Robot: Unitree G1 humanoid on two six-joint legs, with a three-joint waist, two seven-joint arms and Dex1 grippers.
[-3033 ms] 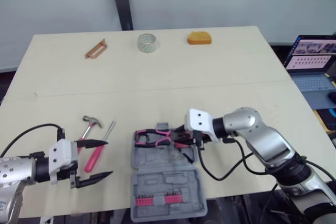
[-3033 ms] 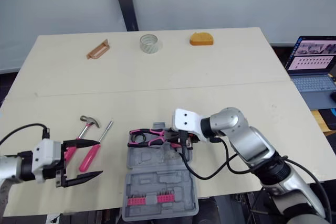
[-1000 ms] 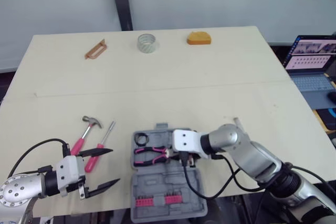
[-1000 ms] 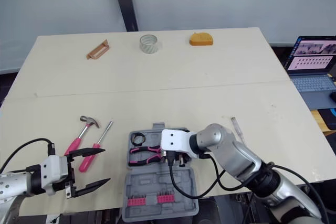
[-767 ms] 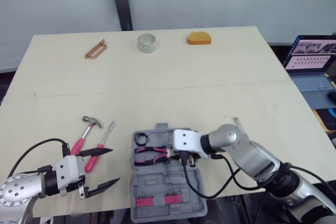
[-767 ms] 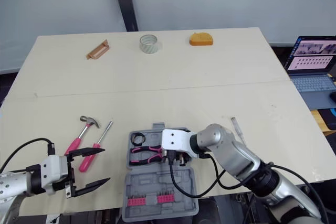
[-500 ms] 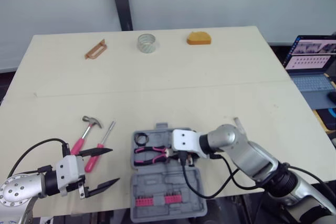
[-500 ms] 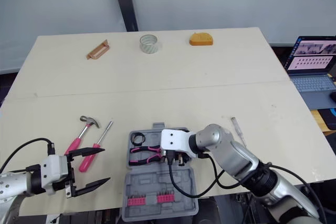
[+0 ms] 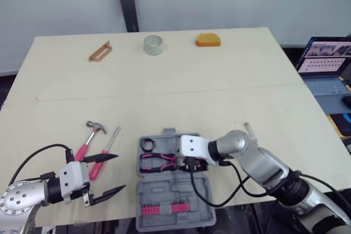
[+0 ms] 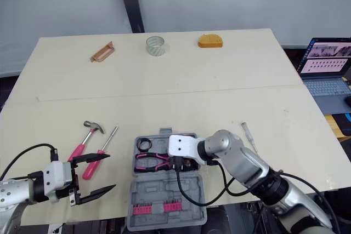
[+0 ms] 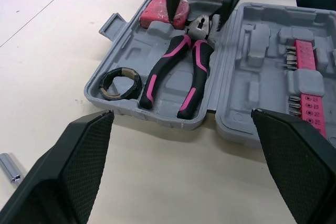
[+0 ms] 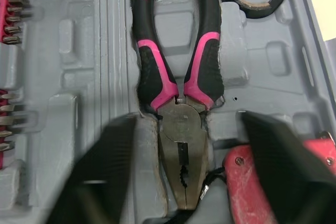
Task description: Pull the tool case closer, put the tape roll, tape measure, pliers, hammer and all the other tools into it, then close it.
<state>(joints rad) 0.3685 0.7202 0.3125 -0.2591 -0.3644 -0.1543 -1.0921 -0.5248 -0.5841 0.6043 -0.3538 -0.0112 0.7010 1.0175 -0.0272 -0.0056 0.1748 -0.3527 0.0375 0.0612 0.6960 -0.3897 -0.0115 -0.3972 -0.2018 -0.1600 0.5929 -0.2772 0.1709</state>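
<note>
The grey tool case (image 9: pixel 170 204) lies open at the near edge. Pink-handled pliers (image 9: pixel 155 161) rest in its moulded slot, beside a black tape ring (image 9: pixel 147 145) and a red item (image 11: pixel 163 11). My right gripper (image 12: pixel 186 182) is open over the pliers' head, one finger on each side, holding nothing. My left gripper (image 9: pixel 118 173) is open, low and left of the case. The hammer (image 9: pixel 89 135) and a pink screwdriver (image 9: pixel 102 156) lie on the table just beyond it. A clear tape roll (image 9: pixel 154 44) and an orange bread-shaped block (image 9: pixel 208 39) sit at the far edge.
A brown holder (image 9: pixel 100 51) lies at the far left. A thin metal tool (image 9: pixel 249 131) lies right of the case. The pink screwdriver's tip is on the table near the case. A laptop (image 9: pixel 326 69) stands off the table's right side.
My right gripper has opened and let go of the pliers, which now lie in the case. The left arm has moved a little.
</note>
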